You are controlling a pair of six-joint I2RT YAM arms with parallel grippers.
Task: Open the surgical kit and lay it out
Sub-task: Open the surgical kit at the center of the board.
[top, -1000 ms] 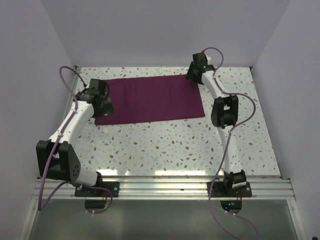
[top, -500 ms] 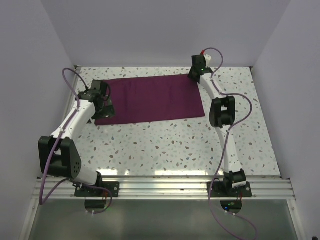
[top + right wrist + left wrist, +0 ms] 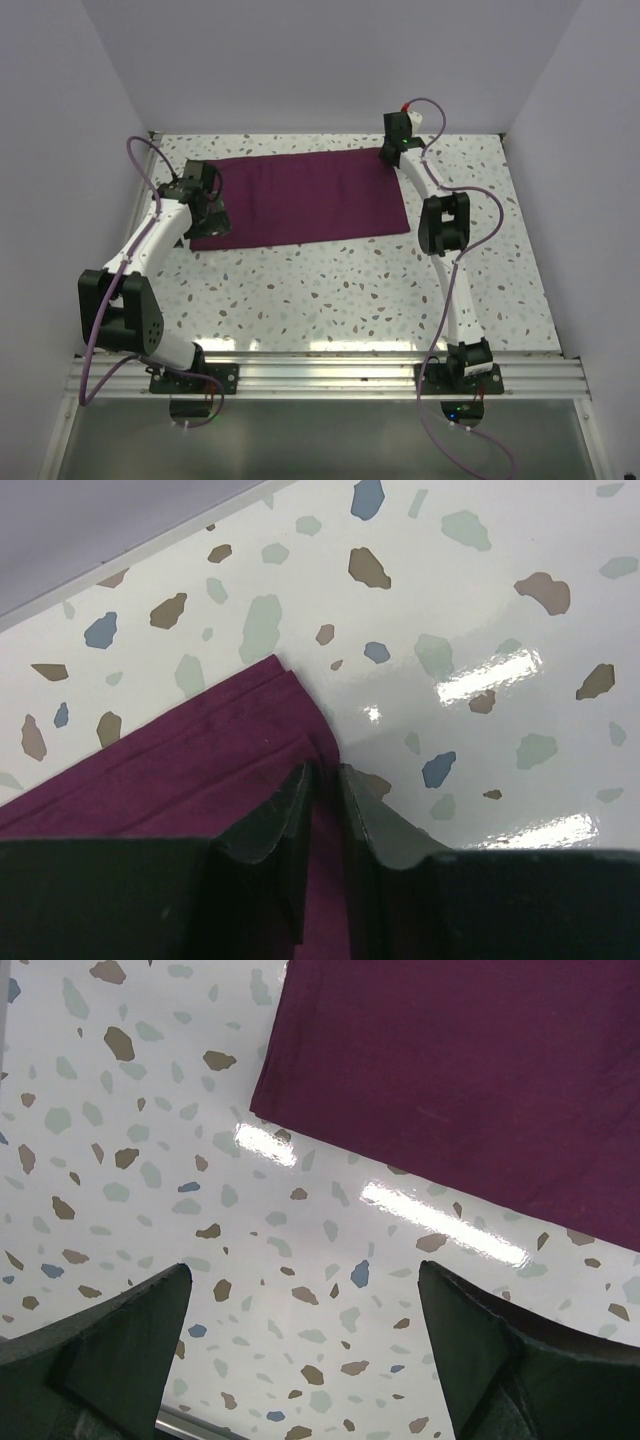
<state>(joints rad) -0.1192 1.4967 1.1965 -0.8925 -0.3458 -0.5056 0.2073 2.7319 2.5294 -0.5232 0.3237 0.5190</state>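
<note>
The dark magenta-purple cloth wrap (image 3: 300,198) lies flat and folded on the far part of the table. My left gripper (image 3: 214,222) is open and empty just off the cloth's near left corner (image 3: 262,1112); its fingers (image 3: 120,1330) hang over bare table. My right gripper (image 3: 390,152) is at the cloth's far right corner, shut on a pinched fold of the cloth (image 3: 326,780). The cloth's layered edges show in the right wrist view (image 3: 200,750). No steel tray or silver instruments are in view.
The speckled terrazzo table (image 3: 330,290) is walled by pale panels on three sides. The back wall's base (image 3: 150,550) runs close behind the right gripper. A metal rail (image 3: 320,375) carries both arm bases at the near edge.
The right gripper has moved slightly down at the cloth's far right corner. The left arm has shifted a little; its gripper stays by the near left corner.
</note>
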